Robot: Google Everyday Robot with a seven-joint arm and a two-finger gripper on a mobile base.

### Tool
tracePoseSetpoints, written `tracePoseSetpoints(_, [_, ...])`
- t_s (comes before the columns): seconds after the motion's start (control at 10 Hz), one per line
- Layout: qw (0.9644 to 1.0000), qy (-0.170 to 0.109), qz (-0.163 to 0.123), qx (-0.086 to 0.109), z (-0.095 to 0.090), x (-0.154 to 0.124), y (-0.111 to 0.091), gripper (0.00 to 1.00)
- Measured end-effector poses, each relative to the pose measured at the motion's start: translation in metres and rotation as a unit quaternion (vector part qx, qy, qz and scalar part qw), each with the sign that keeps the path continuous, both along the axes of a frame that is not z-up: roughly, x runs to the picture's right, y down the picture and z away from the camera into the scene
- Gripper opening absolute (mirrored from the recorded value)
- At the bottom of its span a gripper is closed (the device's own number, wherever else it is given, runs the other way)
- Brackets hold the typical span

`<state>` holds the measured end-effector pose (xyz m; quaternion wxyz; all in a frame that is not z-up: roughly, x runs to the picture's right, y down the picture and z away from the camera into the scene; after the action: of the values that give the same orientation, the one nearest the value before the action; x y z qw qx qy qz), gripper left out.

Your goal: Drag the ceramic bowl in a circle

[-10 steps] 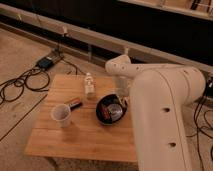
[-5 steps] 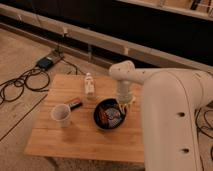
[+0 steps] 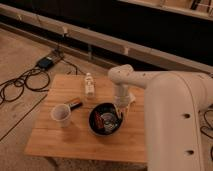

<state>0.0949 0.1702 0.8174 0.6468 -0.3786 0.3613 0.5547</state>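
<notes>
The ceramic bowl (image 3: 105,119) is round, shallow and glossy black, with small orange-red bits inside. It sits on the wooden table (image 3: 75,137), right of centre. My gripper (image 3: 120,108) hangs from the white arm and reaches down onto the bowl's right rim. The arm covers part of the table's right side.
A white tapered cup (image 3: 61,115) stands left of the bowl. A small dark object (image 3: 74,104) lies between them. A small clear bottle (image 3: 89,85) stands at the back of the table. Cables and a power box (image 3: 46,62) lie on the floor at left.
The arm has swung lower and towards the camera, and the gripper has stayed at the bowl's right rim. The bowl has shifted slightly towards the front.
</notes>
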Motion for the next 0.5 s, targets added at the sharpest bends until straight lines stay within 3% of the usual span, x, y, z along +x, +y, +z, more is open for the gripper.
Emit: tracePoseSetpoints(0.5, [0.9995, -0.027, 0.007, 0.012, -0.009, -0.017, -0.003, 0.64])
